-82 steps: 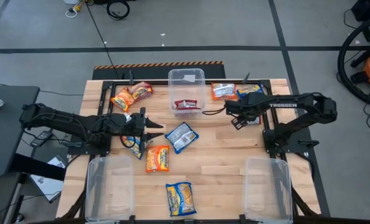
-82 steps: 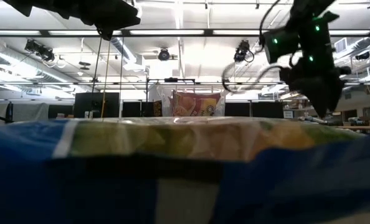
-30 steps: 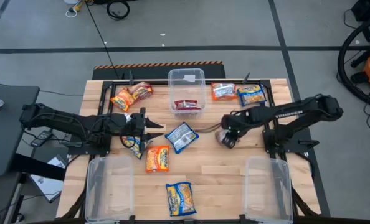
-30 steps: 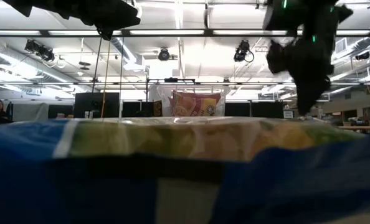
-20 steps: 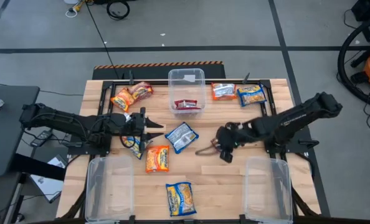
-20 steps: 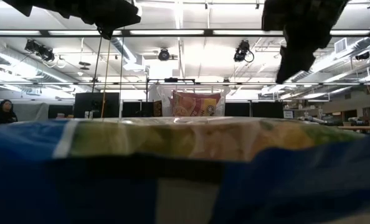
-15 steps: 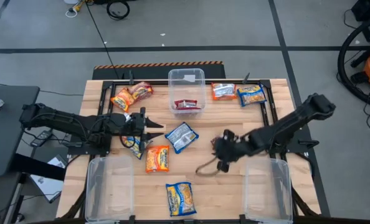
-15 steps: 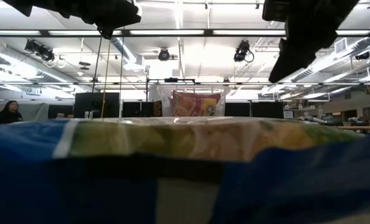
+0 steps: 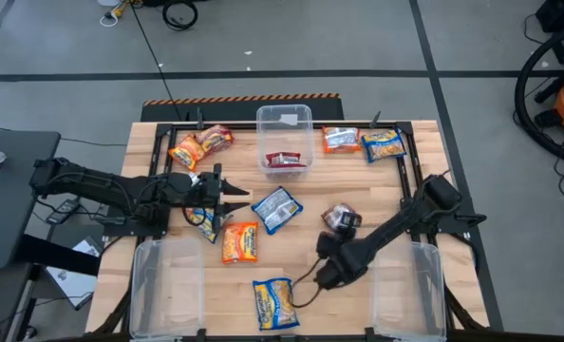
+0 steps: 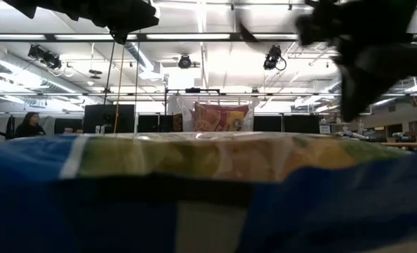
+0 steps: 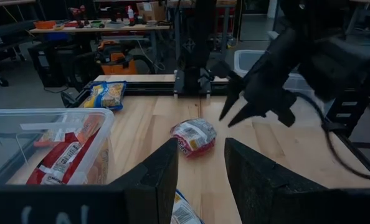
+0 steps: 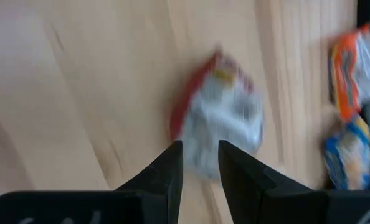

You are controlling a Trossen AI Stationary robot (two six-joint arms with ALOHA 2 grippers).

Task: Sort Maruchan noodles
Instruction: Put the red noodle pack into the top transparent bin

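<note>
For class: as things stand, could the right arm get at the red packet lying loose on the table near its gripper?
Probably yes. The red packet lies alone on bare wood, nothing on or against it, and the right gripper hangs just beside it with fingers apart, holding nothing. The left gripper waits across the table.

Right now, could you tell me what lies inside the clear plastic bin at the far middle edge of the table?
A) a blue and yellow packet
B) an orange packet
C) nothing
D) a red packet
D: the high view shows a flat red ramen packet inside the clear plastic bin.
</note>
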